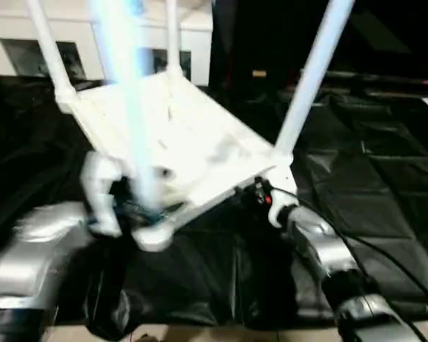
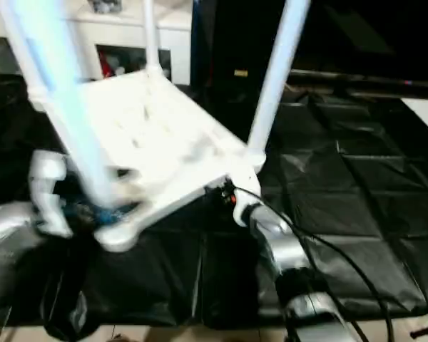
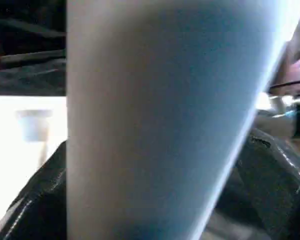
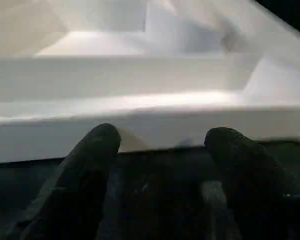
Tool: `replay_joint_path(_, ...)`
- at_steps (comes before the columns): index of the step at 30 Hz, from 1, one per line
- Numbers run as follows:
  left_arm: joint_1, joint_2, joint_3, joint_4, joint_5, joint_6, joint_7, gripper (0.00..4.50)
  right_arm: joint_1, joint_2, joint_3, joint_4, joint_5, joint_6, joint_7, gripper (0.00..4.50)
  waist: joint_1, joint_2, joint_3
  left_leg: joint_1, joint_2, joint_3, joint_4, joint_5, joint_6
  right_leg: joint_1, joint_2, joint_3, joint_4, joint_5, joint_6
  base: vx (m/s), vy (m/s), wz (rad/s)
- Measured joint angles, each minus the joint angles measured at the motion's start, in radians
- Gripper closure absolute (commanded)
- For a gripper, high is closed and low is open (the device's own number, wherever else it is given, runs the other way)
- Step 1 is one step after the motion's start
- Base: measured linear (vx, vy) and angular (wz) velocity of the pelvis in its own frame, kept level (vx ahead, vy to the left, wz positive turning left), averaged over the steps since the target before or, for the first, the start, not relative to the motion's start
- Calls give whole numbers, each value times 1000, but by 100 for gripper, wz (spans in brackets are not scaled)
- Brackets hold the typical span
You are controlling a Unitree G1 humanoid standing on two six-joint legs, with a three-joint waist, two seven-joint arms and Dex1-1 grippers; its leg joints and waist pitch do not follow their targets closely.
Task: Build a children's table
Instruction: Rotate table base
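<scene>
The children's table [image 1: 178, 142] lay upside down and tilted over the black sheet [image 1: 385, 214], its ribbed underside facing up, with 4 legs rising from the corner sockets. The near-left leg [image 1: 128, 107] showed as a streaked bluish band, so how firmly it sat in its socket could not be told. The left hand [image 1: 118, 203] sat at the near-left corner of the table, at the foot of that leg; in the left wrist view the leg [image 3: 160, 120] ran close past the camera and the fingers were hidden, so the jaws stood wide, but whether they gripped the leg could not be told. The right hand [image 4: 160, 165] was at the near-right edge of the table, beside the near-right leg [image 1: 310, 85], its 2 black fingers [image 4: 90, 165] spread apart and lying just under the rim, touching or nearly so, not closed on it. The table looked like light, hollow moulded plastic: stiff enough to lift by 1 edge, yet smooth and likely slippery against the fingers. The long legs would act as levers, so a pull high on a leg could work it loose or swing the whole piece. The ribbed rim near a corner socket, or a leg low beside its socket, seemed the safest hold.
</scene>
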Motion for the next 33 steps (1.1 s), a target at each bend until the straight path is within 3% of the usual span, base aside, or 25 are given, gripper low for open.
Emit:
replay_joint_path(4,-32,-64,-87,-9,13,2,-4,5,-12,-4,-23,32,0,-7,-15,122,-4,2,1,0,0,0,0,0,0,0,0,0,0,0,0,0,0,0)
replay_joint_path(10,-101,-162,-211,11,48,-2,-10,5,-15,-4,-29,66,-1,-29,-26,122,-24,8,2,0,2,-2,0,1,-1,-1,3,0,0,0,0,0,0,0)
replay_joint_path(18,-235,-284,-293,197,200,-133,101,5,-24,-3,-41,97,-10,-72,-44,122,-24,46,1,0,2,-1,-1,1,-1,-2,3,0,0,1,-1,0,0,0)
replay_joint_path(21,-270,-277,-297,267,271,-172,172,5,-24,-11,-42,101,-11,-90,-52,122,-22,51,1,0,2,-2,-1,1,-1,-2,5,-1,0,1,-1,0,0,0)
replay_joint_path(26,-260,-234,-294,304,297,-199,170,5,-22,-59,-64,102,-10,-96,-50,122,-17,53,1,-1,2,-2,-1,1,-2,-1,4,-1,-1,1,-2,0,0,0)
replay_joint_path(33,-220,-103,-269,355,282,-244,26,5,59,-189,-60,-19,5,-100,168,122,-12,54,1,-1,2,-2,-1,1,-1,-1,4,-1,-2,1,-1,0,0,0)
